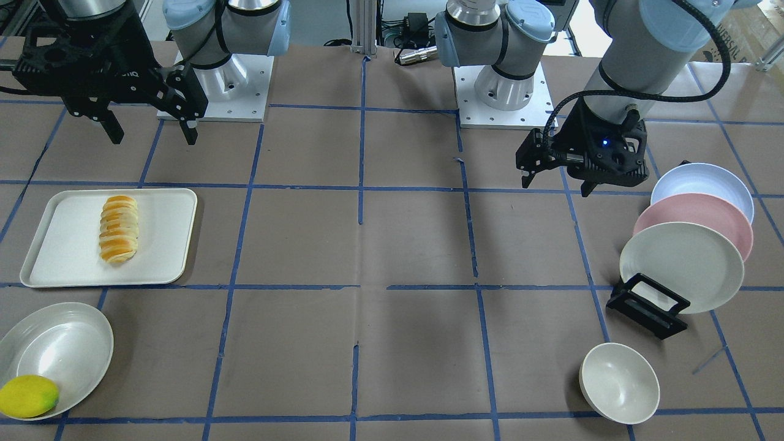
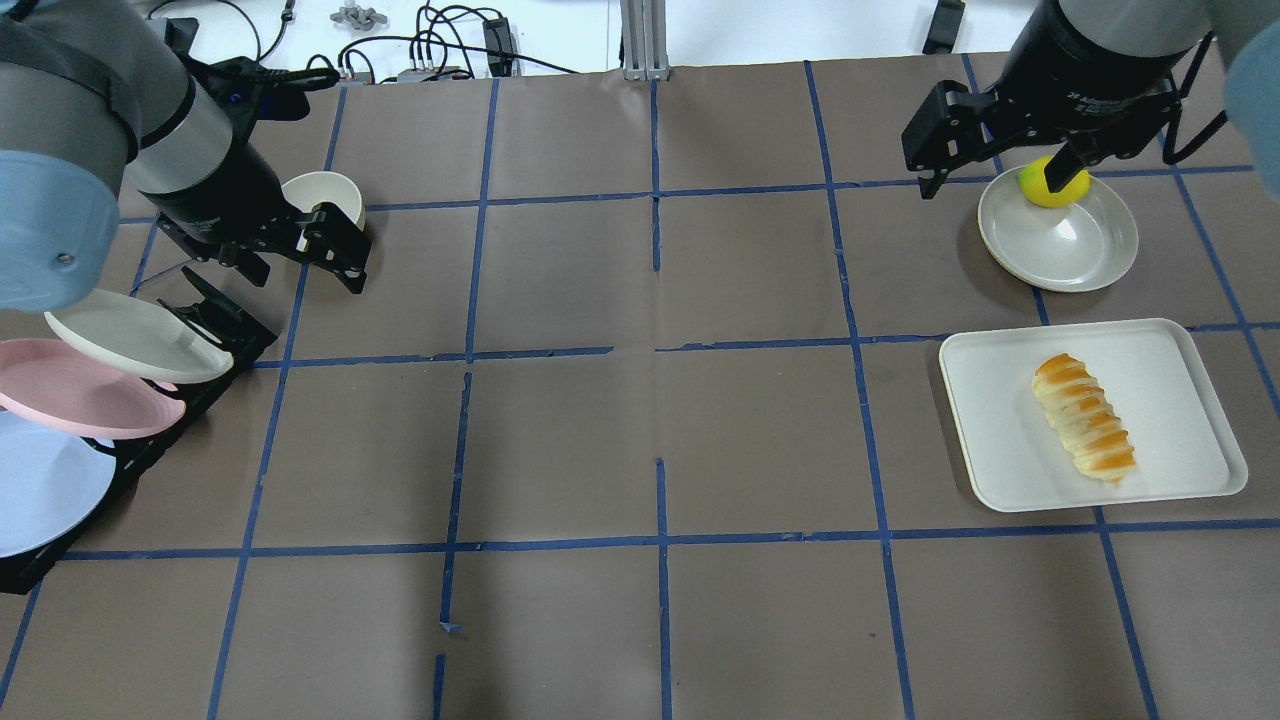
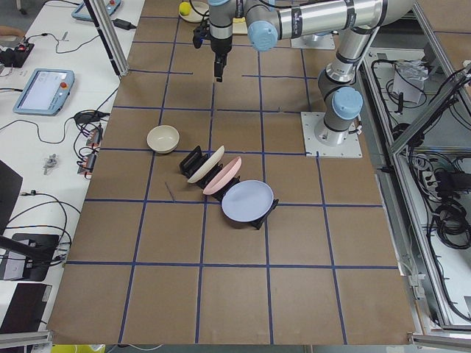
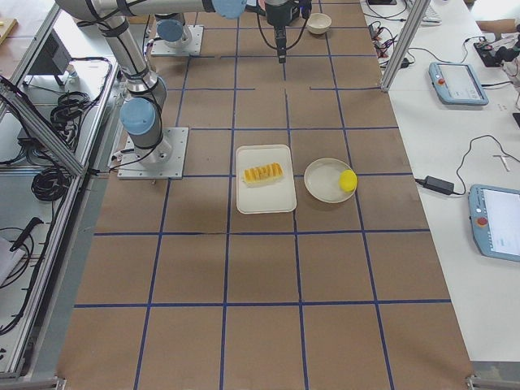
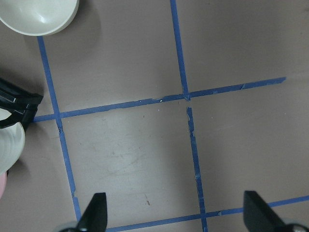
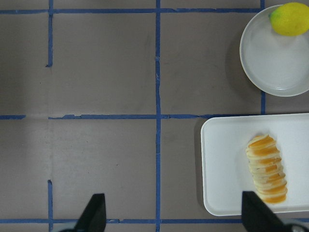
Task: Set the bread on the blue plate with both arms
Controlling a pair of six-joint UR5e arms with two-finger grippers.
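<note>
Overhead view of a brown paper-covered desk (image 2: 560,440) gridded with blue tape. At far left, a black rack (image 2: 240,338) holds three plates leaning on edge: a cream plate (image 2: 130,335), a pink plate (image 2: 70,395) and the blue plate (image 2: 40,490), which sits in the end slot nearest the robot. The left fingers (image 5: 95,212) hang spread wide and empty over bare desk, just beside the cream-plate end of the rack. The blue plate sits well off to their outer side, past the pink plate, and a small cream bowl (image 2: 322,193) stands just beyond them. At right, the right fingers (image 6: 95,211) are likewise spread and holding nothing, raised above the desk near a shallow white dish (image 2: 1070,250) carrying a yellow lemon (image 6: 289,18). The bread (image 2: 1085,415) lies on a white tray (image 2: 1180,380), nearer the robot than these fingers and outside their gap, untouched. The task appears to be at its very start, since neither the plate nor the bread has been taken up. Likely next, the left fingers must reach past the other two plates, pinch the blue plate's rim and lay it flat. The right fingers would need to shift over the loaf, come down and close across its narrow width.
</note>
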